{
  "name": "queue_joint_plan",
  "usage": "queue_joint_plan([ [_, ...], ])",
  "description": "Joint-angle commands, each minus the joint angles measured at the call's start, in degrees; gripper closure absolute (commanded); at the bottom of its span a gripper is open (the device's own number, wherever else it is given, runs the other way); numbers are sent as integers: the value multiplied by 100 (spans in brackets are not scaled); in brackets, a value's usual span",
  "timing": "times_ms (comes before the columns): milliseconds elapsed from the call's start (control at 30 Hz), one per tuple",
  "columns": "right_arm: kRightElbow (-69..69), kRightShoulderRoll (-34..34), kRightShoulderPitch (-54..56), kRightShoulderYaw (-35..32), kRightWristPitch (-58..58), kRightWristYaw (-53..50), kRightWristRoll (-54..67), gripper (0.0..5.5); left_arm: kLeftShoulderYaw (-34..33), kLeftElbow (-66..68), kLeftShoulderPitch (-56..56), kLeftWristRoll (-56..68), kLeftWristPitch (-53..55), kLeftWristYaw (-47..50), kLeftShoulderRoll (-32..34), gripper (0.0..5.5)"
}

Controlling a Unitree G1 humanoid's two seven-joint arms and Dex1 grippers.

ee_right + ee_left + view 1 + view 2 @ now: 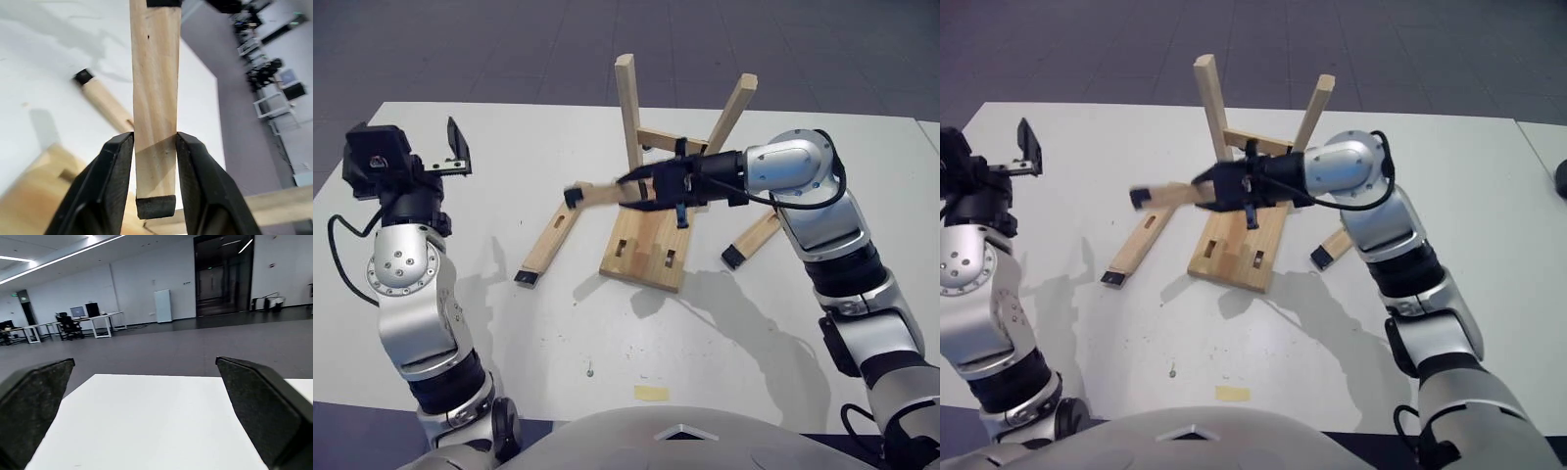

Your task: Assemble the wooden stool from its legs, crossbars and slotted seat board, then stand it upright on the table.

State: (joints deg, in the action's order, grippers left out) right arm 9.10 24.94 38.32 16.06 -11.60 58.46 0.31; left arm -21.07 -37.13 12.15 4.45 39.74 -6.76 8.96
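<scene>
- We are clenching a stool crossbar [154, 73] in the right gripper [153, 147], over the slotted seat board [641, 257].
- Left gripper [145, 382] is hanging released, well apart.
- Crossbar-joined leg pair [658, 139] is apparently standing slotted; two loose legs [543, 247], [752, 242] are lying unfitted.

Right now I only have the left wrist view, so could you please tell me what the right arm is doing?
Observer: The right gripper is shut on a wooden crossbar, over the seat board.
Operator: Thank you. Is anything assembled?
Observer: Two upright legs, joined by a crossbar, rise from the board's far end.
Operator: Any loose parts?
Observer: One loose leg lies on the table left of the board, a second leg right of it.
</scene>
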Motion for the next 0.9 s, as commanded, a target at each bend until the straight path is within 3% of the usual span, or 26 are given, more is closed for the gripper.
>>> queue_joint_plan([
  [33, 619, -997, -827, -799, -682, -1918, 117, 419, 164, -612, 635, 2213, 1085, -280, -1046, 10],
  [167, 863, -1424, -1155, -842, -723, -2828, -13, 419, -26, -727, 834, 3893, 1576, -10, -1495, 10],
  [267, 871, -1558, -1211, -790, -682, -3171, -43, 419, -226, -608, 977, 4960, 1768, 283, -1328, 10],
  [467, 1095, -1546, -1356, -512, -659, -3194, 35, 419, 519, -261, 1206, 4644, 1835, 702, -687, 13],
  [900, 1339, -1332, -1634, -74, -515, -2978, 124, 419, 953, -247, 1635, 4717, 1817, 1190, -246, 251],
])
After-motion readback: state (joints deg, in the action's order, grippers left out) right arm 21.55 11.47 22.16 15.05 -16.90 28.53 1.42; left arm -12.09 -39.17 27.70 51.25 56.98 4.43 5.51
